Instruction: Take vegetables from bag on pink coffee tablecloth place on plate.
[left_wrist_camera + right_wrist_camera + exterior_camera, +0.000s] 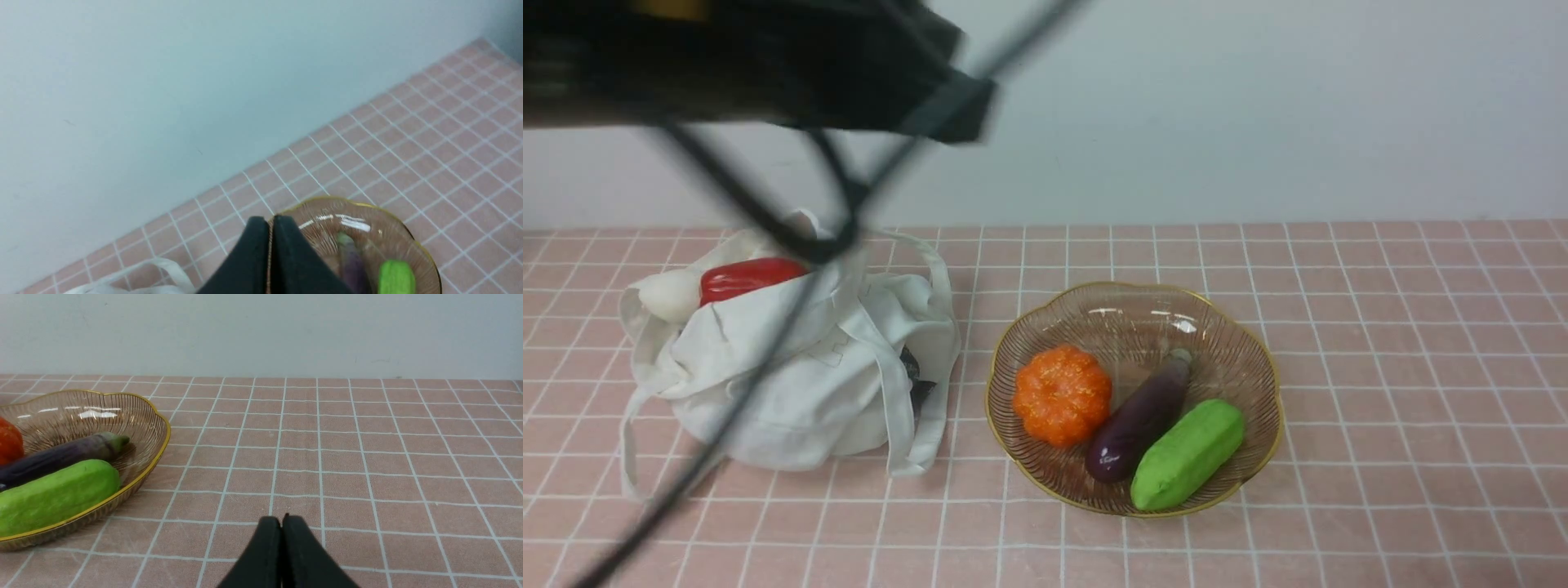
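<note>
The off-white bag (800, 367) lies at the left on the pink tablecloth (1380, 367). A red pepper (747, 276) and a white radish (670, 294) show at its mouth. The green cucumber (1186, 453) lies in the glass plate (1135, 294), and also shows in the right wrist view (57, 494). My left arm (768, 65) is blurred, high above the bag. My left gripper (271, 222) is shut and empty, high above the cloth. My right gripper (282, 522) is shut and empty, low over the cloth to the right of the plate (163, 433).
An orange pumpkin (1062, 394) and a purple eggplant (1139, 416) share the plate. Black cables (768, 220) hang from my left arm across the bag. A dark patch (916, 380) shows at the bag's right side. A pale wall (1258, 122) stands behind.
</note>
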Robot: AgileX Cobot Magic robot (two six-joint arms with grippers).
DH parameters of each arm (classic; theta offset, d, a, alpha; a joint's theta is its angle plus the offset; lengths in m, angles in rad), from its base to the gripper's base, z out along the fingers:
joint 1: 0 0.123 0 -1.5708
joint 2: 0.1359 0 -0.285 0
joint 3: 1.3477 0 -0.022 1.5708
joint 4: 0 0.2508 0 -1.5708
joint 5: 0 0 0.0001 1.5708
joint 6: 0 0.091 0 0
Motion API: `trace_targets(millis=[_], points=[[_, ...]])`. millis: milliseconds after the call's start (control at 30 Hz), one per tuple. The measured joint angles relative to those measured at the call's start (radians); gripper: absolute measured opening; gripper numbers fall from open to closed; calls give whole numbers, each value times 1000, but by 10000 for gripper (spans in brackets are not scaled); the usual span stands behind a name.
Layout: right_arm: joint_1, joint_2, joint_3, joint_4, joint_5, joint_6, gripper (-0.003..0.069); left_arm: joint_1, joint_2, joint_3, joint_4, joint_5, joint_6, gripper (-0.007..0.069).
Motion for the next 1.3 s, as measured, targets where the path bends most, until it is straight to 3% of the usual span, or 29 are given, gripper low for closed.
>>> trace_targets(millis=[233,433,733,1100,1233,1300], points=[[0,0,0,0,0,0,-15,0,-335,328,42,-132,-197,-5],[0,0,0,0,0,0,-15,0,-553,583,46,-275,-288,-5],[0,0,0,1,0,0,-15,0,-698,746,52,-283,-295,-5],[0,0,0,1,0,0,-15,0,-701,762,99,-260,-283,-5],[0,0,0,1,0,0,-15,0,-703,762,90,-260,-254,-5],[0,0,0,1,0,0,-15,0,-704,762,51,-259,-186,-5]])
